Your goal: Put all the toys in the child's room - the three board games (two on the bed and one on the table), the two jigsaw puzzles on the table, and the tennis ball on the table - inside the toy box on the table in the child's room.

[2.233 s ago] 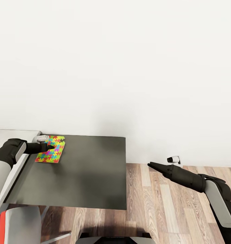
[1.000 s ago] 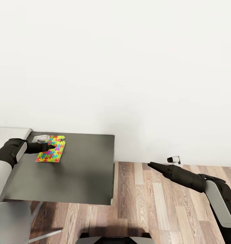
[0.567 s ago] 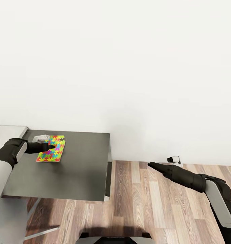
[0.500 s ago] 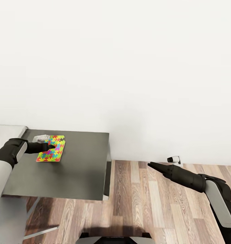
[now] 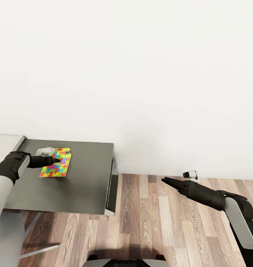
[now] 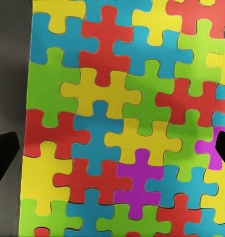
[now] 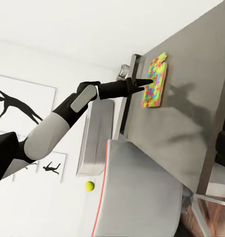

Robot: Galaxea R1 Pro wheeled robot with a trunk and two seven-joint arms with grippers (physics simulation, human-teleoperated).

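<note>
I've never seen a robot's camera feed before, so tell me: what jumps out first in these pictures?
The brightly coloured jigsaw puzzle stands out most: it is held up by the left end effector above the dark table, whose fingers frame it up close in the left wrist view. The right end effector points out over the wooden floor. In the right wrist view, a small tennis ball shows beyond the table.

worktop: dark grey, matt, smooth
floor: wood planks, visible grain
puzzle: smooth, bright print
</note>
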